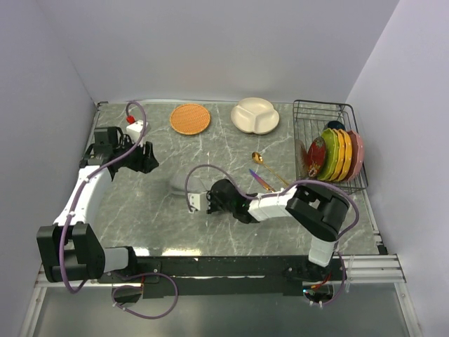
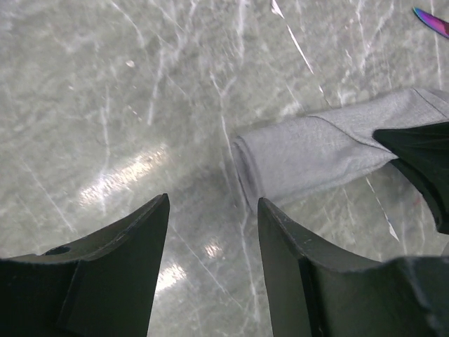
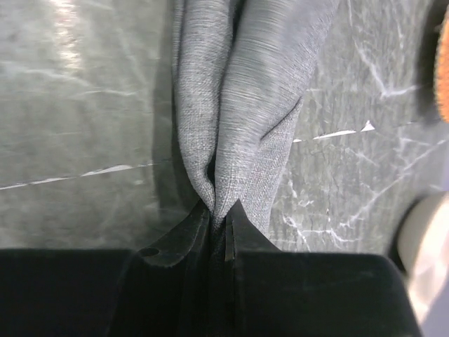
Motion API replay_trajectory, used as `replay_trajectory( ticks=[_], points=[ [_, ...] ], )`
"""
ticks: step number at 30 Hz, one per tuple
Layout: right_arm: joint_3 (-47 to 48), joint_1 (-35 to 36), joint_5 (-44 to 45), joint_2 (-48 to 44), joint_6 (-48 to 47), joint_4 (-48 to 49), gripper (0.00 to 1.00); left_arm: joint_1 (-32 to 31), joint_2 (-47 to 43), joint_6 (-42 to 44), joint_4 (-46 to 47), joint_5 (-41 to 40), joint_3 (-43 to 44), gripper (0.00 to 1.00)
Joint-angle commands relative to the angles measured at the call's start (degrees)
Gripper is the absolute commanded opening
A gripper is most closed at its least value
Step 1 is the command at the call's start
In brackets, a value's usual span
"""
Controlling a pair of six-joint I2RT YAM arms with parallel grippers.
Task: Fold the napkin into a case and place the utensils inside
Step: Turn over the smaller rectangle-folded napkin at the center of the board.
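Marble table [image 1: 140,203], wire rack [image 1: 317,105] holding coloured plates [image 1: 338,153], right hand [image 3: 220,216] pinching napkin [image 3: 238,84]

Napkin [image 3: 238,105] of matt grey woven cloth; table [image 2: 105,105] of glossy veined stone; knife [image 2: 431,21] of polished iridescent metal; spoon [image 1: 258,159] glossy gold.

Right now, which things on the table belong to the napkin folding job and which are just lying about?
Job: napkin, pinched by the right gripper; gold spoon; purple knife.
Lying about: orange mat; cream divided dish; wire rack; coloured plates.
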Motion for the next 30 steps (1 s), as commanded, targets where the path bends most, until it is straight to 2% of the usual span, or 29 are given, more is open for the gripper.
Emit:
replay_trajectory(
  ticks=[1, 2, 4, 5, 7, 9, 13, 14, 18, 21, 24, 25, 27, 30],
  points=[
    [-3.6, 2.5, 5.3, -2.5, -3.7, 8.6, 0.17, 0.1, -2.5, 0.2, -1.6, 2.2, -1.0, 0.59],
    [-3.8, 2.8, 5.7, -2.8, -3.7, 8.2, 0.33, 0.2, -2.6, 0.5, -2.1, 2.3, -1.1, 0.59],
    [-4.1, 3.6, 6.2, -3.2, -3.6, 7.5, 0.51, 0.3, -2.5, 1.5, -3.5, 3.4, -1.0, 0.59],
    [-4.1, 3.8, 6.5, -3.7, -3.2, 6.3, 0.64, 0.2, -2.5, 1.9, -4.0, 3.7, -0.8, 0.59],
    [-3.5, 4.0, 6.0, -5.4, -1.7, 4.3, 0.77, 0.1, -1.9, 2.7, -5.3, 4.9, -0.1, 0.59],
    [-2.0, 4.0, 3.8, -7.0, -0.5, -1.1, 0.82, 0.1, -0.7, 4.1, -6.6, 5.9, 0.9, 0.59],
    [1.9, 3.9, -3.2, -11.6, 4.6, -12.1, 0.98, -0.1, 1.8, 5.9, -10.5, 8.2, 2.9, 0.56],
    [2.7, 3.8, -4.0, -12.4, 5.6, -16.1, 1.0, -0.4, 2.6, 6.2, -11.8, 8.5, 3.5, 0.56],
    [11.1, 1.4, -12.5, -15.3, 12.7, -28.1, 1.0, -3.0, 5.4, 7.5, -15.6, 8.3, 4.8, 0.52],
    [16.8, -4.2, -19.9, -16.4, 18.6, -36.5, 0.92, -5.8, 7.3, 7.1, -16.3, 7.3, 4.7, 0.47],
    [18.3, -10.6, -25.2, -18.1, 21.4, -40.9, 0.74, -7.9, 9.8, 5.5, -15.7, 6.7, 4.8, 0.42],
    [18.3, -11.7, -25.6, -18.4, 21.0, -42.1, 0.63, -8.7, 10.5, 5.0, -15.6, 6.7, 5.1, 0.41],
    [17.3, -14.0, -24.6, -17.8, 20.2, -42.6, 0.49, -9.2, 12.7, 3.7, -14.9, 6.6, 6.0, 0.39],
    [15.7, -15.2, -24.2, -15.9, 18.1, -42.4, 0.39, -10.8, 15.3, 2.7, -14.3, 6.7, 7.3, 0.37]
  ],
)
